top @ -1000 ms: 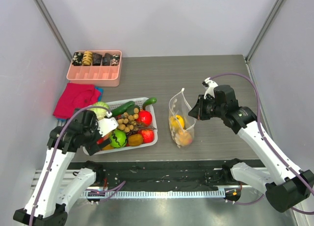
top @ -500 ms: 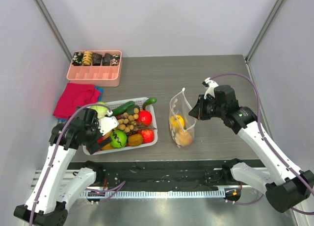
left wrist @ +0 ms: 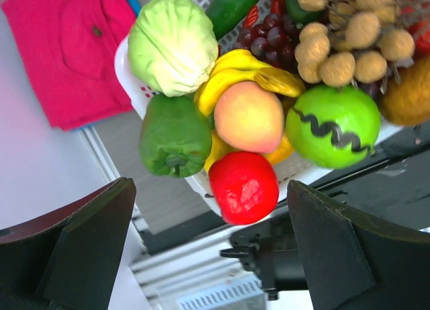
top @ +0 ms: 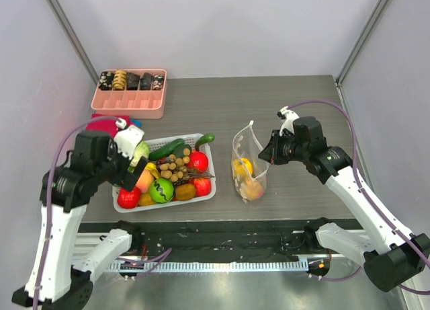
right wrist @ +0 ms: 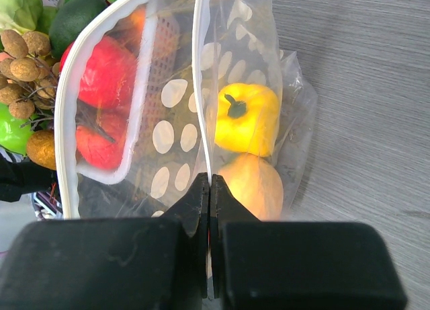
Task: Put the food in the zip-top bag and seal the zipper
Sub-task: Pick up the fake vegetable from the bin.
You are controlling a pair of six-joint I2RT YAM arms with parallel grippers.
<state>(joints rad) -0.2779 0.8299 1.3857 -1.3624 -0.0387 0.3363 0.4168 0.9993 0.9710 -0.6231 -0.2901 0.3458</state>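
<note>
The zip-top bag (top: pixel 247 163), clear with white dots, stands right of the white basket (top: pixel 205 192) with its mouth open. A yellow pepper (right wrist: pixel 246 118) and a peach (right wrist: pixel 254 185) lie inside it. My right gripper (top: pixel 267 152) is shut on the bag's right mouth edge, on the zipper strip (right wrist: pixel 203 108). My left gripper (top: pixel 136 170) is open and empty, raised over the basket's left end. Below it in the left wrist view lie a cabbage (left wrist: pixel 173 44), green pepper (left wrist: pixel 175 135), peach (left wrist: pixel 248 116), red apple (left wrist: pixel 243 187) and watermelon.
The basket also holds bananas (left wrist: pixel 252 71), longans (top: pixel 176 166), cucumbers (top: pixel 168 148) and another red apple (top: pixel 197 161). A red cloth (top: pixel 104 136) lies left of the basket. A pink tray (top: pixel 130 93) of dark items stands at the back left.
My left arm has risen over the basket, with its jaws open and empty. The right gripper and the bag have not moved.
</note>
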